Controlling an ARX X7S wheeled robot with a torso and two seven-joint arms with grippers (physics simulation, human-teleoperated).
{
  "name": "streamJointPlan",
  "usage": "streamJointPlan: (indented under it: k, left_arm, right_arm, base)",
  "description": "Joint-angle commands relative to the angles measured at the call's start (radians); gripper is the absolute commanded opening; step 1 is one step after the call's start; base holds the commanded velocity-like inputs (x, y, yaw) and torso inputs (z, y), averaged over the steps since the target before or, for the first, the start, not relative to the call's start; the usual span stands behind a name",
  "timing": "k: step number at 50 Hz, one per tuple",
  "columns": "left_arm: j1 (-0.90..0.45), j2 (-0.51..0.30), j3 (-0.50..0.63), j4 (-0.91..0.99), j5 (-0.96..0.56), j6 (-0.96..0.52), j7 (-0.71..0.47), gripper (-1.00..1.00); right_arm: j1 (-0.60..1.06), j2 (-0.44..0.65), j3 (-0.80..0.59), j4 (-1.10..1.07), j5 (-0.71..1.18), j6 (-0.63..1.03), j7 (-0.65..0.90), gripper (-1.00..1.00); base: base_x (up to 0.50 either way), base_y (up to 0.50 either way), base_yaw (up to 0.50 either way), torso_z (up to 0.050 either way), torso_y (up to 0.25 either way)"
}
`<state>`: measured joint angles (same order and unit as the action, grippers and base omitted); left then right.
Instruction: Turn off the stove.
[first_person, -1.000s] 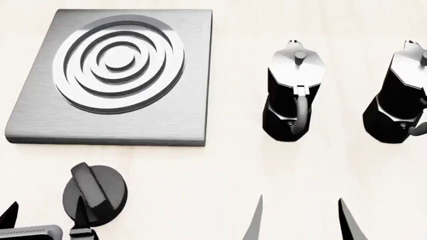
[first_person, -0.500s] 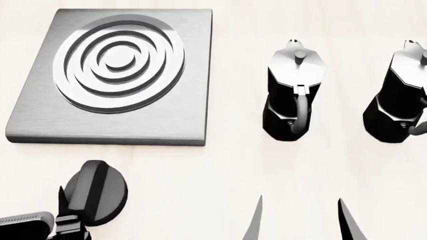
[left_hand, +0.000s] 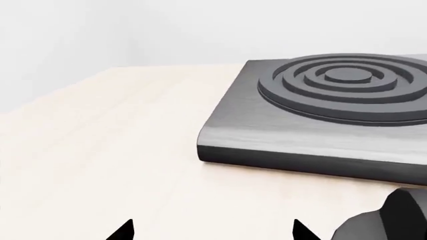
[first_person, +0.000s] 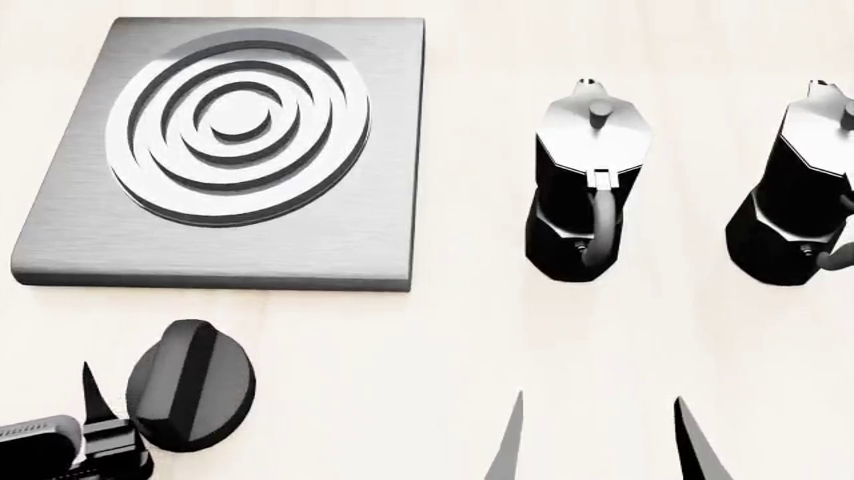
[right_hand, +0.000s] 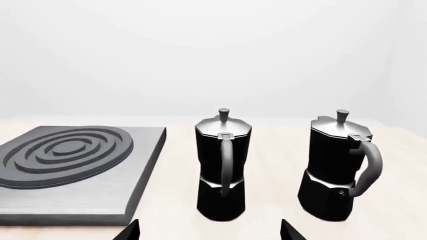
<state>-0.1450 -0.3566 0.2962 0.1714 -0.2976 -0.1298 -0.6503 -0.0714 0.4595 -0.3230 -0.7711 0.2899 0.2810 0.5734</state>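
Observation:
The stove (first_person: 227, 150) is a grey metal slab with a ringed round burner, at the far left of the table. Its black ridged knob (first_person: 191, 385) lies on the table in front of it. My left gripper (left_hand: 213, 233) is open and empty, low beside the knob's left side. One of its fingertips (first_person: 91, 388) shows in the head view just left of the knob, apart from it. The left wrist view shows the stove (left_hand: 320, 125) ahead and the knob's edge (left_hand: 393, 225) off to one side. My right gripper (first_person: 601, 445) is open and empty at the near edge.
Two black and silver moka pots (first_person: 587, 195) (first_person: 798, 195) stand to the right of the stove, handles toward me. In the right wrist view they (right_hand: 222, 165) (right_hand: 337, 165) stand just beyond my right gripper (right_hand: 210, 233), with the stove (right_hand: 67, 160) beside them.
The knob's ridge has turned clockwise from leaning left to leaning right. My left gripper has let go of the knob and moved left of it. The right arm has not moved.

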Motion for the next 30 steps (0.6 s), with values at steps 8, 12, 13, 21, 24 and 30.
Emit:
streamJointPlan:
  k: [8, 12, 13, 21, 24, 30]
  left_arm:
    - [0.03, -0.047, 0.005, 0.109, -0.065, -0.036, 0.047, 1.0]
    - [0.043, -0.065, 0.001, 0.159, -0.083, -0.049, 0.051, 1.0]
    - [0.046, -0.067, -0.002, 0.167, -0.086, -0.051, 0.049, 1.0]
    - [0.078, -0.093, -0.023, 0.247, -0.111, -0.065, 0.034, 1.0]
    - [0.092, -0.101, -0.026, 0.279, -0.115, -0.066, 0.03, 1.0]
    - [0.109, -0.122, -0.037, 0.337, -0.145, -0.079, 0.032, 1.0]
  right_arm:
    - [-0.001, 0.001, -0.003, 0.025, -0.016, -0.037, -0.002, 1.0]
    - [0.001, 0.001, -0.009, 0.036, -0.039, -0.058, -0.003, 1.0]
    - [0.001, 0.001, -0.009, 0.039, -0.039, -0.065, -0.004, 1.0]
    - [0.004, 0.0, -0.007, 0.051, -0.038, -0.068, -0.002, 1.0]
    - [0.005, 0.0, -0.006, 0.051, -0.037, -0.068, -0.002, 1.0]
    - [0.008, 0.002, -0.001, 0.047, -0.035, -0.067, 0.003, 1.0]
  base:
    - [0.0, 0.0, 0.0, 0.0, 0.0]
    - [0.0, 0.0, 0.0, 0.0, 0.0]
    - [0.0, 0.0, 0.0, 0.0, 0.0]
    - [0.0, 0.0, 0.0, 0.0, 0.0]
    - [0.0, 0.0, 0.0, 0.0, 0.0]
    - [0.0, 0.0, 0.0, 0.0, 0.0]
